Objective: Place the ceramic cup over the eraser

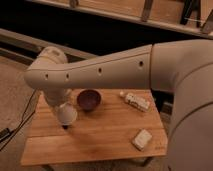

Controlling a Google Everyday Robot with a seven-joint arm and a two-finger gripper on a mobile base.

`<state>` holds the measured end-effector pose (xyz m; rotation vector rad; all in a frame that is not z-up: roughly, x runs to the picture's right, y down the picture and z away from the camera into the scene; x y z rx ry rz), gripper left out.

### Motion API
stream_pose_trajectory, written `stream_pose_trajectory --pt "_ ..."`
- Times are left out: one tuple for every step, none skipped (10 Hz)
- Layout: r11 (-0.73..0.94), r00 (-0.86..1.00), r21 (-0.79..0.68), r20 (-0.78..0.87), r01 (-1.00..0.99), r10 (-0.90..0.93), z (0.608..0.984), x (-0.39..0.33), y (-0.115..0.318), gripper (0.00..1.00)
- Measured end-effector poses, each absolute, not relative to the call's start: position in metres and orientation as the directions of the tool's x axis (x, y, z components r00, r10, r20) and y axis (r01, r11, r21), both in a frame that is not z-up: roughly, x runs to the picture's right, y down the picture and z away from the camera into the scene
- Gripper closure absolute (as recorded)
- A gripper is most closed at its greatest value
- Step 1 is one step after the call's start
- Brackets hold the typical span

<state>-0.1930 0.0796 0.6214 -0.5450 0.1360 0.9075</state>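
the ceramic cup (66, 115) is seen at the end effector (62, 106), whose grip cannot be told, high over the worktop (100, 136) above the eraser (66, 127); covering and release are judged outstanding.

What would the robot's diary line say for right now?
gripper at ceramic cup | cup over left part of table | eraser not clearly seen | bowl beside cup

Looks like a robot lab or test space to me, not a home: small wooden slat table (100, 135) on a speckled floor (12, 75), a cable (15, 127) trailing past its left edge, and metal rails (25, 40) behind the far edge (nothing cozy). The gripper (65, 114) hangs over the tabletop's left side.
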Motion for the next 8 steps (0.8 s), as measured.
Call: stream_pose_trajectory --pt "0.497 0.630 -0.408 -0.326 -0.766 0.705 0.626 -0.202 0.078 1.00" --pt "0.497 0.635 -0.415 -0.322 -0.762 0.703 0.631 -0.206 0.077 1.00" --pt "0.498 0.640 -0.425 -0.316 -0.755 0.700 0.636 -0.212 0.074 1.00" --pt "0.497 0.645 -0.436 -0.316 -0.750 0.696 0.642 -0.217 0.073 1.00" --pt "0.497 0.649 -0.442 -0.320 -0.747 0.691 0.647 -0.220 0.074 1.00" --pt "0.495 0.652 -0.448 -0.328 -0.744 0.683 0.654 -0.222 0.076 1.00" --pt "0.493 0.654 -0.451 -0.338 -0.744 0.677 0.660 -0.223 0.077 1.00" --pt "0.489 0.655 -0.455 -0.349 -0.744 0.670 0.666 -0.224 0.079 1.00"
